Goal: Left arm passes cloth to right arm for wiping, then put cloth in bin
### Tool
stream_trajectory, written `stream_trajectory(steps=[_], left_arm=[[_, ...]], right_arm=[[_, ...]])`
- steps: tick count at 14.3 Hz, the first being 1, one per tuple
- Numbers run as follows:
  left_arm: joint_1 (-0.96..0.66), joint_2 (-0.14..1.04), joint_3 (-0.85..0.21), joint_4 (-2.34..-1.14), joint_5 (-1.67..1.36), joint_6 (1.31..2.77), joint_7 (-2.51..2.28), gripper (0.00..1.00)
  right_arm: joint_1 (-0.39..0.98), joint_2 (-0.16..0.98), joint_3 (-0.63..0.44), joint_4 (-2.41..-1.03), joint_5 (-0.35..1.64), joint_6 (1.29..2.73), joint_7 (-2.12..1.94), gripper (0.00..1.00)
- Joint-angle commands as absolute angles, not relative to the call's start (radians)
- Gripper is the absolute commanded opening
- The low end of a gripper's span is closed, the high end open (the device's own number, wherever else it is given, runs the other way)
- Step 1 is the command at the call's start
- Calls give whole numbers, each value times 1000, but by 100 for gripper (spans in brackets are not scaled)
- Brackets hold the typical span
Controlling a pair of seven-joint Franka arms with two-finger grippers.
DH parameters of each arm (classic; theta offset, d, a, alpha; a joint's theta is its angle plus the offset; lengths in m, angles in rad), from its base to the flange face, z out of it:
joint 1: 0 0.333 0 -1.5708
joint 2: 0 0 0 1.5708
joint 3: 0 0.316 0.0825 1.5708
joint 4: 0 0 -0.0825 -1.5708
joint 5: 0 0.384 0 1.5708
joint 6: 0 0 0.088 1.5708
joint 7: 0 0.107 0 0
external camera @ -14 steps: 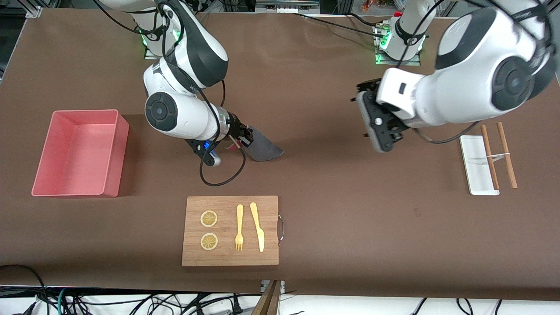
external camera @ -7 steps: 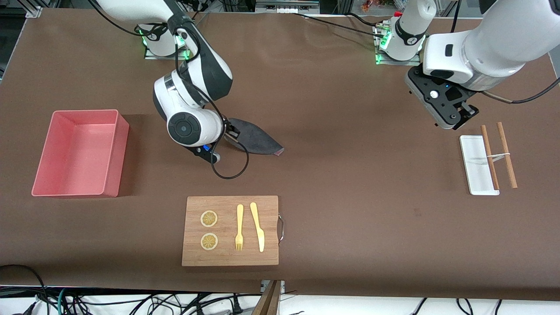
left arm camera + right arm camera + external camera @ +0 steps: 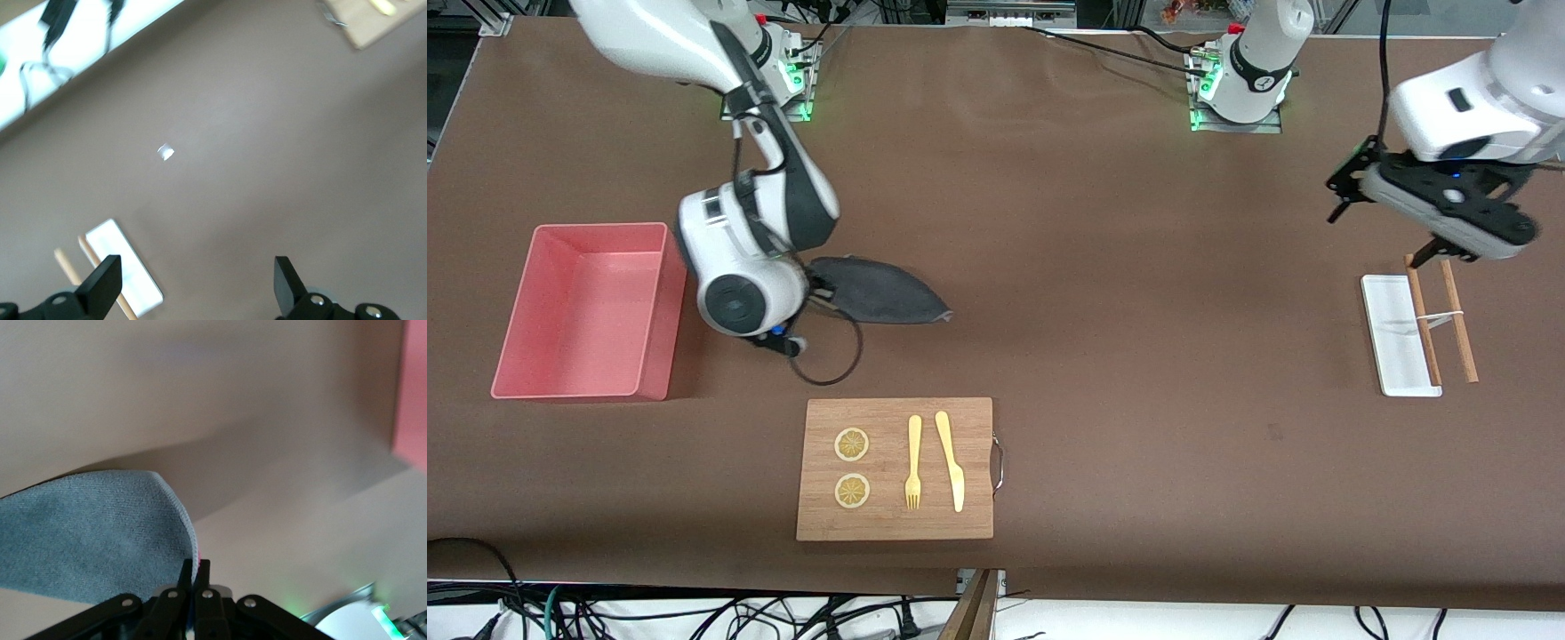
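Observation:
The dark grey cloth hangs in the air over the brown table, beside the pink bin and farther from the camera than the cutting board. My right gripper is shut on the cloth's edge at the end facing the bin. In the right wrist view the fingers pinch the cloth at its red edging, and the bin's wall shows close by. My left gripper hangs open and holds nothing, over the table by the white tray. Its fingertips stand wide apart.
A wooden cutting board with two lemon slices, a yellow fork and a knife lies near the front edge. A small white tray and two wooden chopsticks lie at the left arm's end. A black cable loops below the right wrist.
The right arm has carried the cloth through the air toward the bin. The left arm has drawn back, open, to its own end of the table, over the tray.

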State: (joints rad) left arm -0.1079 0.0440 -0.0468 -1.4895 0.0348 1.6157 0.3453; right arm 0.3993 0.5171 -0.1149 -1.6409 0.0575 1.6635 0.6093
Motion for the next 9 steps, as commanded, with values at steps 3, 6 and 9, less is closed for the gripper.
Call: stream_trajectory(steps=[3,6,9], left_arm=[[-51,4,-67,-1618,60,1666,169,100],[-46,15,-57,-1615,29,1667,121,100],[-46,15,-61,-1612,29,1672,120,100]], right_arm=[[344,492,-259,-1660,46,1644,261,0],[293,499,-270,-1657,-36,1658,143,0],[288,499,-270,-1646,-123,1681,74,0]])
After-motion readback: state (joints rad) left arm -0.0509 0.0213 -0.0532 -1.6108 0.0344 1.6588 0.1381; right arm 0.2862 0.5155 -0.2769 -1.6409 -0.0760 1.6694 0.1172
